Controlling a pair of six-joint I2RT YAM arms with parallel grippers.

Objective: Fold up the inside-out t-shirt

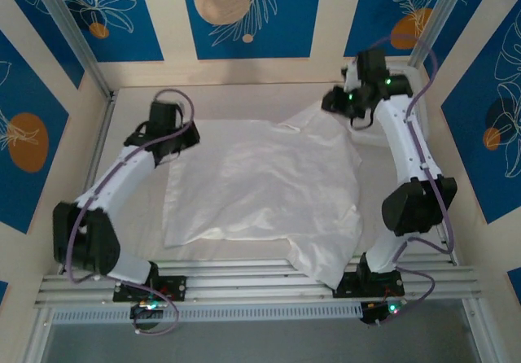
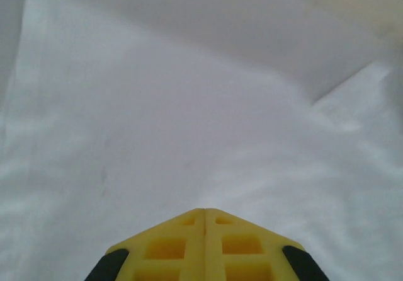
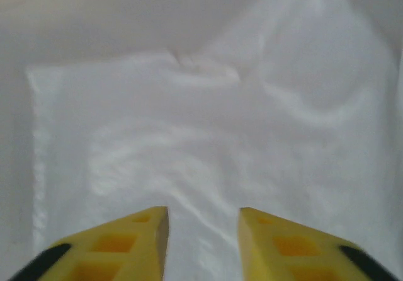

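Inside-out t-shirt [image 1: 260, 184] lies spread across the centre of the table [image 1: 236, 107] in the top view, mostly flat, with one sleeve trailing to the lower right toward the near rail and a rumpled peak at upper right. Left gripper [image 2: 204, 213] sits at the shirt's upper-left corner, fingers pressed together with no cloth visibly between them; right gripper [image 3: 203, 215] hovers over the upper-right peak, fingers apart with bare cloth in the gap. Judgement: laid out but no clean fold made yet, so sleeves and body folds all remain.
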